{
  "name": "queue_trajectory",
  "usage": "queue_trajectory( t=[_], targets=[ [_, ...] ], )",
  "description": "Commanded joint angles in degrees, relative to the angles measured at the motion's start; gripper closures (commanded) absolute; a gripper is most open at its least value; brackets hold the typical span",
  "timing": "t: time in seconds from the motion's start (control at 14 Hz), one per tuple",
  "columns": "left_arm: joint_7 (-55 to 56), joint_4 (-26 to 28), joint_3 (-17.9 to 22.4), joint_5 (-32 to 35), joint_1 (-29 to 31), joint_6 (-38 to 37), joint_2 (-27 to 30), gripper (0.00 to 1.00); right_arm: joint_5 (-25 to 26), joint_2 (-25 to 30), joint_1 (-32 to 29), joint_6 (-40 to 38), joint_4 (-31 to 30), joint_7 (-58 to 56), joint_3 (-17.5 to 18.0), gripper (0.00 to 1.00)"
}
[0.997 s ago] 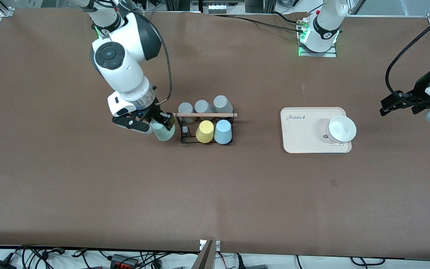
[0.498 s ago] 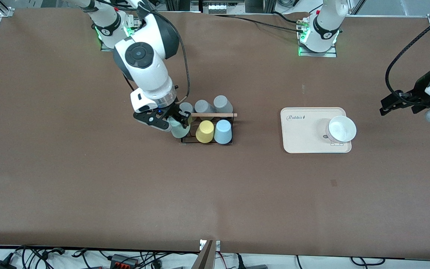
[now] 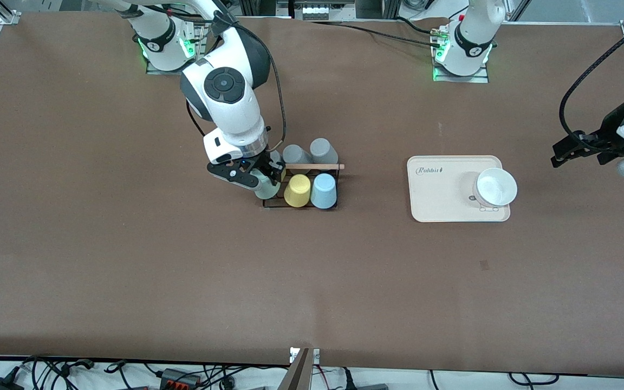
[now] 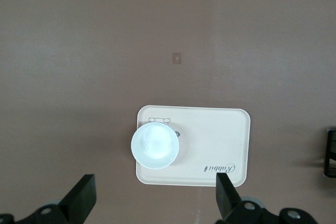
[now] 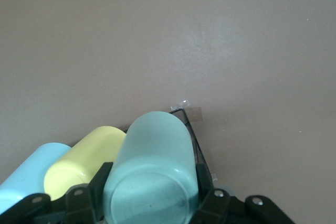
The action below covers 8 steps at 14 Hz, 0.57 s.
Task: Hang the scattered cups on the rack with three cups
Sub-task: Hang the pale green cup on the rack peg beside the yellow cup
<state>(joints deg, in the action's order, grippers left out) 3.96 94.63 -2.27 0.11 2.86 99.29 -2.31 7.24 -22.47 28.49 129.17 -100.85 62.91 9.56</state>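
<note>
My right gripper (image 3: pixel 265 179) is shut on the sage green cup (image 3: pixel 267 189), bottom up and tilted, over the rack's (image 3: pixel 301 206) end toward the right arm's end of the table. In the right wrist view the green cup (image 5: pixel 152 171) sits between the fingers (image 5: pixel 207 203), beside the yellow cup (image 5: pixel 84 163) and the light blue cup (image 5: pixel 29 174). The light blue cup (image 3: pixel 324 190) hangs on the rack's nearer row beside the yellow cup (image 3: pixel 297 190). My left gripper (image 4: pixel 155 203) is open and empty, waiting high over the table near the cream tray.
Two grey cups (image 3: pixel 296 154) show on the rack's farther row under the wooden rod (image 3: pixel 314 166); my right hand hides that row's end. A cream tray (image 3: pixel 442 200) holds a white bowl (image 3: pixel 496 187), also in the left wrist view (image 4: pixel 155 145).
My right gripper has carried the green cup sideways from beside the rack to over the rack's end slot. The left arm has not moved.
</note>
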Motion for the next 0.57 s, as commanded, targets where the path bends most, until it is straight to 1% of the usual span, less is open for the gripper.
queue_trajectory(
  t=[0.0, 0.07, 0.5],
  targets=[
    [-1.2, -0.3, 0.2, -0.7, 0.0, -0.6, 0.7, 0.00, 1.9, -2.2, 1.6, -0.4, 1.4, 1.3, -0.2, 0.94],
    [-1.2, -0.3, 0.2, -0.7, 0.0, -0.6, 0.7, 0.00, 2.6, -2.5, 1.8, -0.4, 1.4, 1.3, -0.2, 0.94],
    [-1.2, -0.5, 0.2, -0.7, 0.0, 0.2, 0.6, 0.00, 2.9, -4.0, 2.9, 1.0, 1.4, 1.4, -0.2, 0.93]
  ],
)
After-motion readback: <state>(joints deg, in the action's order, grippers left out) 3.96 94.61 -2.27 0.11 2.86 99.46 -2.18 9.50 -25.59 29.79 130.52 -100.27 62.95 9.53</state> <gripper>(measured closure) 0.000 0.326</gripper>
